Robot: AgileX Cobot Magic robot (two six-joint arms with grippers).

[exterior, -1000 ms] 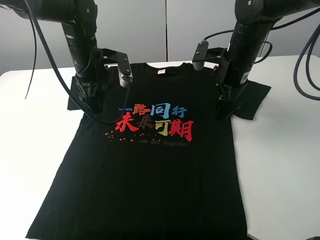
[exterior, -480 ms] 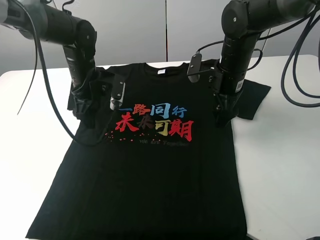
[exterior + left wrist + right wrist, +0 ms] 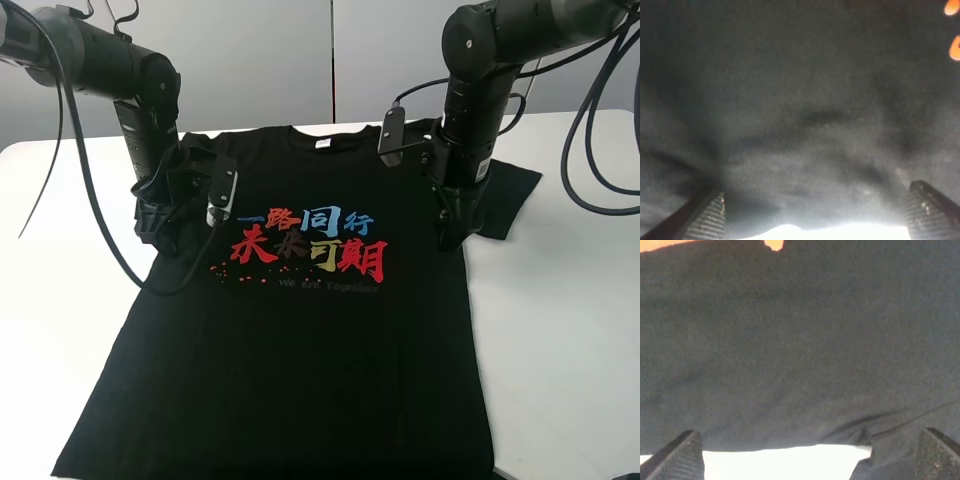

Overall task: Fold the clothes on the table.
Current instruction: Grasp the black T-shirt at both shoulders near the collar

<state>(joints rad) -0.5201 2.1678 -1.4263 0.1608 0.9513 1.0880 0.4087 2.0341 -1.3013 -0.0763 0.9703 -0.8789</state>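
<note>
The black T-shirt (image 3: 300, 340) lies flat, print up, collar toward the surface's (image 3: 560, 330) far edge. The left pincer (image 3: 817, 200) and right pincer (image 3: 810, 437), both released wide, straddle fabric near the sleeves, likely to pinch it.

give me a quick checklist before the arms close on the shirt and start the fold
1. left gripper open: ok, its fingers are spread wide in the left wrist view.
2. right gripper open: ok, its fingers are spread wide too.
3. T-shirt flat, print up: ok across the body, though the fabric is wrinkled ahead of the left gripper.
4. Fabric inside each bite: cannot tell. Both wrist views show the shirt edge and white table between the fingers.
5. right sleeve spread flat: ok.
6. cable clear of the shirt: not ok, it loops over the shirt's edge by the left gripper and might snag.
</note>
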